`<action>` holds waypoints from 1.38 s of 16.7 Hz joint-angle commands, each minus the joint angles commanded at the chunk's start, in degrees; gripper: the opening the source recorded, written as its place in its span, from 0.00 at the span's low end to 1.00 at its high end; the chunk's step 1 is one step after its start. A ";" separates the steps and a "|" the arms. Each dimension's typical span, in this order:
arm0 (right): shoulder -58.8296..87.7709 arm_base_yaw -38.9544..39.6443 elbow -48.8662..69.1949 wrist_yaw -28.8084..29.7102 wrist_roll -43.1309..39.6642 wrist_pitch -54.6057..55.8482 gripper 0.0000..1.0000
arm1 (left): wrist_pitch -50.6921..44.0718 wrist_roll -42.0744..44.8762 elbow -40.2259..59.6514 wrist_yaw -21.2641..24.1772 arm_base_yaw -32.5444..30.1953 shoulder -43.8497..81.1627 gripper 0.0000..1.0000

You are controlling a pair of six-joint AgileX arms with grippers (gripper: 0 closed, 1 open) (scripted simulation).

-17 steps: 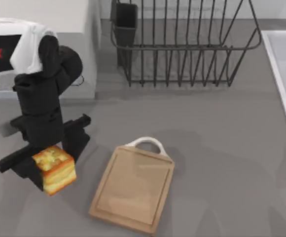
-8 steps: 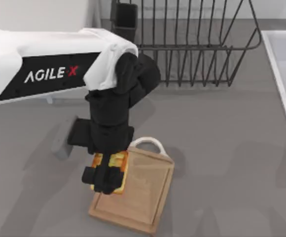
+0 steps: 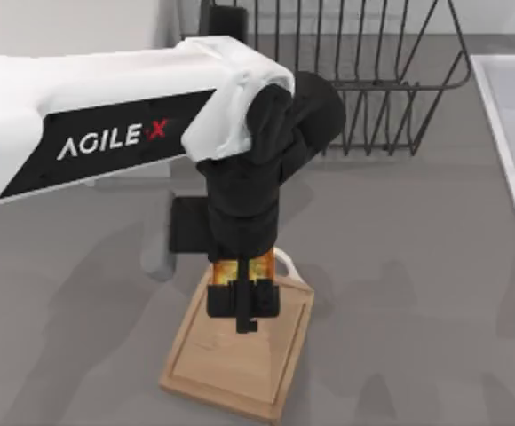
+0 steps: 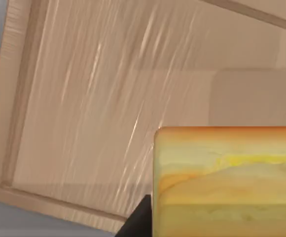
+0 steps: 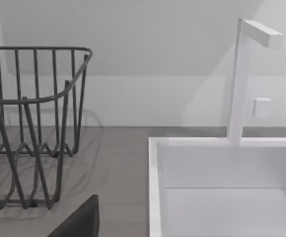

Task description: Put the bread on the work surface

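Left gripper [image 3: 242,306]: fingers closed on the bread [image 3: 240,267], slice clamped between them, above the handle end of the work surface [image 3: 231,373]; bread [image 4: 227,180] edge-on over the wood grain [image 4: 93,98]. Wire rack [image 3: 346,80] behind. Right gripper: fingers cannot be told

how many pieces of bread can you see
1: the bread, held in the left gripper over the handle end of the cutting board. Others may be hidden under the arm.

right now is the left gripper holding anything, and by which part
Yes: the left gripper holds the bread by its opposite sides, above the work surface.
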 joint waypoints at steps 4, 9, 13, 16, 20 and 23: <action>0.00 0.00 0.00 0.00 0.00 0.00 1.00 | 0.00 0.00 0.00 0.00 0.00 0.00 0.00; 0.00 0.00 0.00 0.00 0.00 0.00 1.00 | 1.67 0.07 -1.40 0.13 0.26 0.80 0.00; 0.00 0.00 0.00 0.00 0.00 0.00 1.00 | 4.29 0.06 -3.18 0.11 0.21 1.59 0.00; 0.00 0.00 0.00 0.00 0.00 0.00 1.00 | 6.19 0.09 -4.45 0.11 0.13 2.16 0.00; 0.00 0.00 0.00 0.00 0.00 0.00 1.00 | 9.17 0.10 -6.22 0.01 0.07 2.75 0.00; 0.00 0.00 0.00 0.00 0.00 0.00 1.00 | 9.32 0.11 -6.40 0.02 0.07 2.92 0.00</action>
